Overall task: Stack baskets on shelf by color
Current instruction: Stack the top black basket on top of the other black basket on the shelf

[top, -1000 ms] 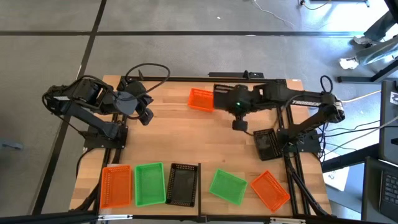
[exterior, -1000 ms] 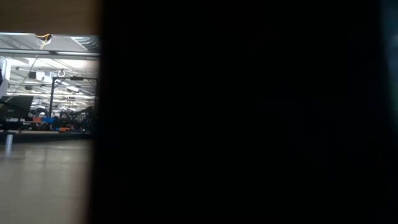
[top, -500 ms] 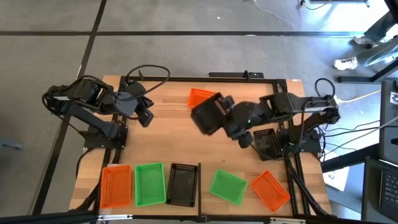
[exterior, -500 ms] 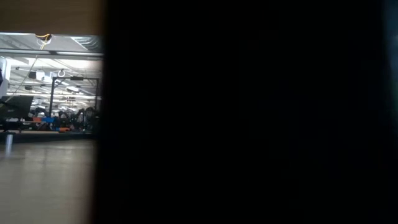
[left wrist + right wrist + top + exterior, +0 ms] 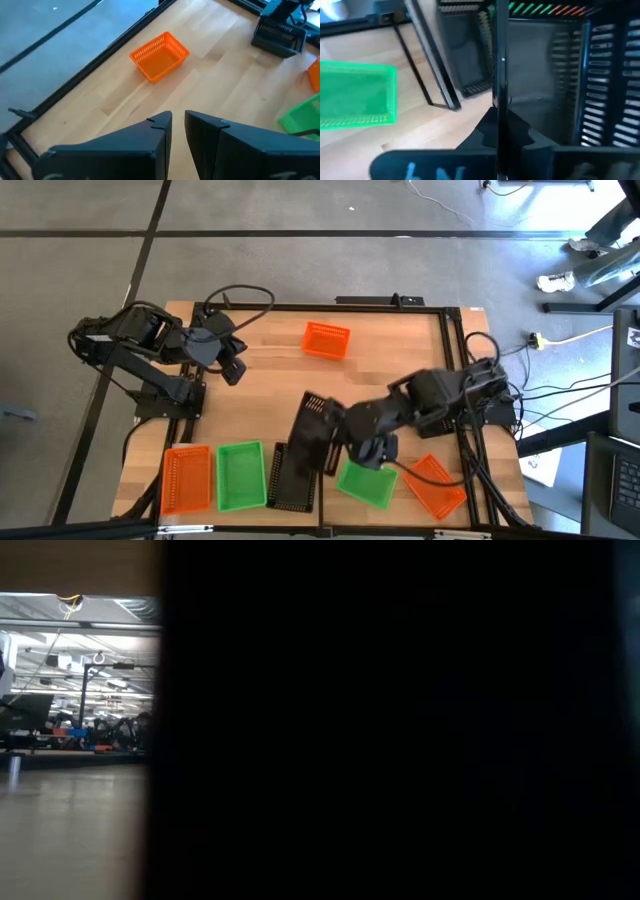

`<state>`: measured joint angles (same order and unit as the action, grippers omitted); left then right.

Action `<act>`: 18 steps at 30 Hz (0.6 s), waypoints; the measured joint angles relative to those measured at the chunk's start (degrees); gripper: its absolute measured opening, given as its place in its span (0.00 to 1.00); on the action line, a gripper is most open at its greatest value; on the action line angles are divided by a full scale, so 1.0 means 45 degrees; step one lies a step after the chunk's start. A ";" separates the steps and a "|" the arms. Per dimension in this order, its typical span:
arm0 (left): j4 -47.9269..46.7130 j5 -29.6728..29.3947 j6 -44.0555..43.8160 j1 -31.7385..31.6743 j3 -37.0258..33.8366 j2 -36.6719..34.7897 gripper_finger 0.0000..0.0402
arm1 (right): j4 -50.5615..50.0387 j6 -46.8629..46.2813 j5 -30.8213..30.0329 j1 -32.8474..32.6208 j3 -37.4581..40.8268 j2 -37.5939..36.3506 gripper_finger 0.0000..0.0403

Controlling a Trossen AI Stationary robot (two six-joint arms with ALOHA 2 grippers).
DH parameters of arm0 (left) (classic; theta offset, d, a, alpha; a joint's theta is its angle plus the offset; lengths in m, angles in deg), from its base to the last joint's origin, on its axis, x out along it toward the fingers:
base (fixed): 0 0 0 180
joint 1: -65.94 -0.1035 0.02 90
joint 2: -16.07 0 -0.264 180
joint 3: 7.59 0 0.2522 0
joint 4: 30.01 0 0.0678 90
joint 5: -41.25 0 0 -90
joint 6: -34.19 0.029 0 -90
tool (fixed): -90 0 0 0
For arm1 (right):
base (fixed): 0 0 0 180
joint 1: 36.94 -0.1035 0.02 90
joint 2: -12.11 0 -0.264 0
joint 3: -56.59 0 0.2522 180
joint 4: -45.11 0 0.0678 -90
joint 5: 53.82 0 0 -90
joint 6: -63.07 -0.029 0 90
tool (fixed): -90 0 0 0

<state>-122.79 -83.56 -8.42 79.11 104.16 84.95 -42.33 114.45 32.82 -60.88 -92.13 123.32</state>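
My right gripper (image 5: 347, 430) is shut on a black basket (image 5: 315, 430), held tilted in the air above the near middle of the table. Just below it, an orange basket (image 5: 187, 478), a green basket (image 5: 240, 475) and a black basket (image 5: 290, 478) sit side by side on their bases left of the shelf's thin dark divider (image 5: 320, 478). Right of the divider lie a green basket (image 5: 365, 482) and an orange basket (image 5: 436, 486). Another orange basket (image 5: 326, 338) sits near the far edge. My left gripper (image 5: 232, 366) waits slightly open at the far left. My right gripper holds the black basket by one lattice side wall (image 5: 499, 65), one finger inside the basket and one outside. The basket (image 5: 545, 90) is lifted clear of the table and tilted, with its open side turned toward the gripper.
A further black basket (image 5: 279, 32) sits by the right arm's base. A black metal frame (image 5: 300, 307) runs around the tabletop. Bare wood lies in the middle of the table (image 5: 270, 395). The low view is almost wholly blocked by something dark.
My right gripper has carried the black basket from beside the far orange basket toward the near edge and a little left, lifting it clear and tipping it. It now hangs above the black basket by the divider. The far orange basket stayed put.
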 joint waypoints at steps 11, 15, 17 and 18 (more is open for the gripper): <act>0.0029 0.0647 0.0485 0.0000 0.0000 -0.0005 0.11 | 0.0440 0.0986 0.0415 -0.0220 0.0273 0.1457 0.00; 0.0031 0.0661 0.0504 0.0003 0.0000 -0.0005 0.11 | 0.0527 0.1027 0.0696 -0.0225 0.0273 0.1718 0.00; 0.0030 0.0661 0.0509 0.0005 0.0000 -0.0005 0.11 | 0.0730 0.1033 0.1377 -0.0220 0.0273 0.1776 0.00; 0.0032 0.0663 0.0509 0.0003 0.0000 -0.0005 0.11 | 0.0914 0.1046 0.1688 -0.0220 0.0273 0.1799 0.00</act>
<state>-122.65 -80.57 -6.12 79.12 104.16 84.93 -38.22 119.16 40.42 -61.87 -90.90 131.42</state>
